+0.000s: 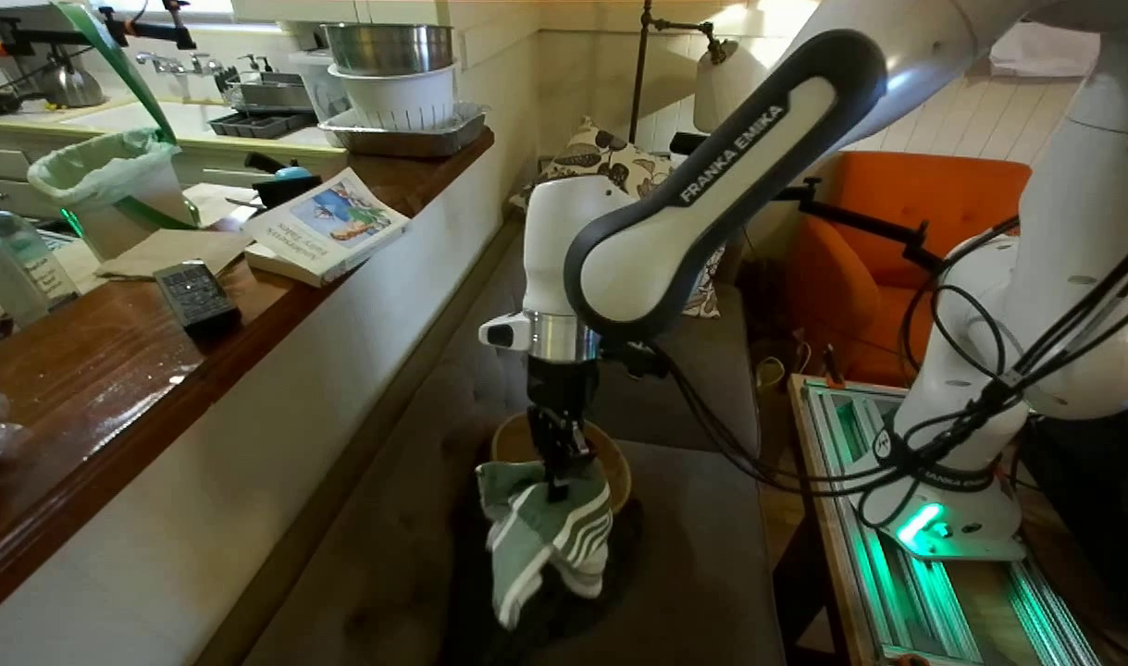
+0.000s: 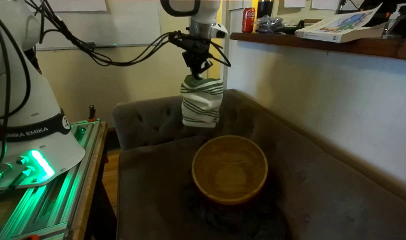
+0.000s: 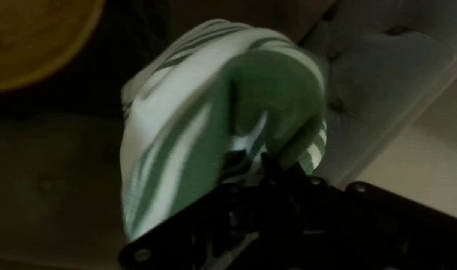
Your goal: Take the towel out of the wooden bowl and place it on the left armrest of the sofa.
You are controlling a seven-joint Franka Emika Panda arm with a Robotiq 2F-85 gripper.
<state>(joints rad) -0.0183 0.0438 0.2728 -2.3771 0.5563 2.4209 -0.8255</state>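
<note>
My gripper [image 2: 197, 76] is shut on the top of the green-and-white striped towel [image 2: 203, 103], which hangs in loose folds beneath it. In the wrist view the towel [image 3: 183, 131] spreads out beyond the dark fingers. Its lower end hangs free in the air, beside and above the wooden bowl [image 2: 229, 199]. The bowl rests on the seat of the grey-brown sofa [image 2: 149, 173], with nothing inside it. Part of the bowl [image 1: 616, 467] is hidden behind the towel and gripper in an exterior view. The sofa's tufted armrest [image 2: 149, 121] stands at the far end, behind the towel.
Dark cloth [image 2: 242, 220] lies under and around the bowl. A wall with a wooden ledge [image 2: 289, 40] runs along the sofa's back, carrying a book [image 2: 336, 28] and a red can [image 2: 248, 20]. A patterned pillow [image 1: 610, 157] and an orange chair [image 1: 924, 213] stand farther off.
</note>
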